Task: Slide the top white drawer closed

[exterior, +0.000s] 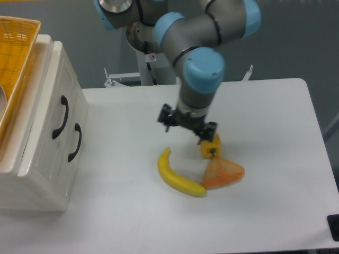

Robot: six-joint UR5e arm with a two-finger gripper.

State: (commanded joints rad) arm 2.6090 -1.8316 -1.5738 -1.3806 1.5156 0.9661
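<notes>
You see the top white drawer (55,108) at the left of the frame, the upper of two fronts on the small white cabinet (39,174). Its flat panel sits flush with the cabinet face, level with the lower drawer front (71,145) beneath it, and its black curved handle (60,117) stands out from the panel. Nothing touches it. On top of the cabinet, in the upper left corner, you have the yellow wicker basket (16,58).

Well to the right, near the middle of the frame, the gripper (187,127) hangs over the white table (265,211), pointing down from the grey and blue arm (198,58). You cannot tell from this angle how far apart its fingers stand; they appear to hold nothing.

Just below and right of the gripper lies a yellow pepper (210,146), partly hidden by the gripper's right end. An orange wedge-shaped piece (222,173) touches it below. A banana (177,177) lies to the left, its lower end against the orange piece.
</notes>
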